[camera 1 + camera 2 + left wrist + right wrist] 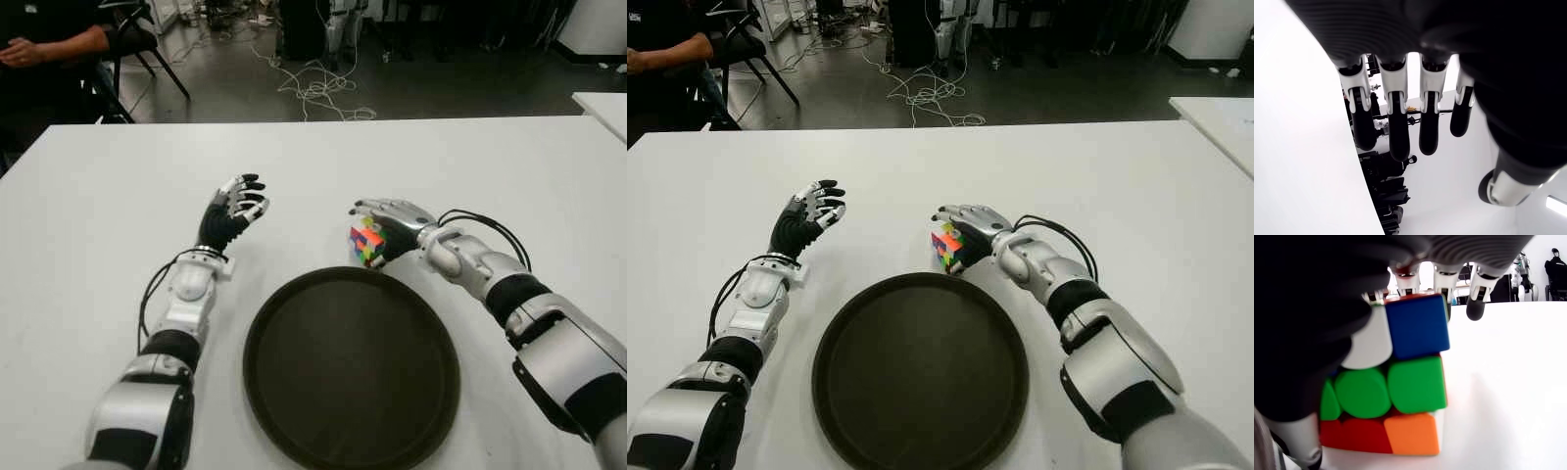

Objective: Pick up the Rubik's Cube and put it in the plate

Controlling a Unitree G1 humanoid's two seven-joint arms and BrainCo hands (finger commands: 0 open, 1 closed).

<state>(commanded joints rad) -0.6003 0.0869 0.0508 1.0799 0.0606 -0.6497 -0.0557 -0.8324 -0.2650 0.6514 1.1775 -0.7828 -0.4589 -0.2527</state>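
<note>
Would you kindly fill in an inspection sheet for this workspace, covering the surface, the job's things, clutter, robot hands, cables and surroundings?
Surface: white table, bare apart from the items below.
Job's things: Rubik's Cube on the table just beyond the plate's far rim, not in it; round dark plate, nothing inside.
Clutter: nothing seen.
Robot hands: right robot hand open around the cube, fingers over its top; left robot hand to the plate's left, fingers spread, holding nothing.
Cables: black wires looped along the right forearm; loose white cords on the floor beyond the table.
Surroundings: seated person at far left, chair, second white table at right.
</note>
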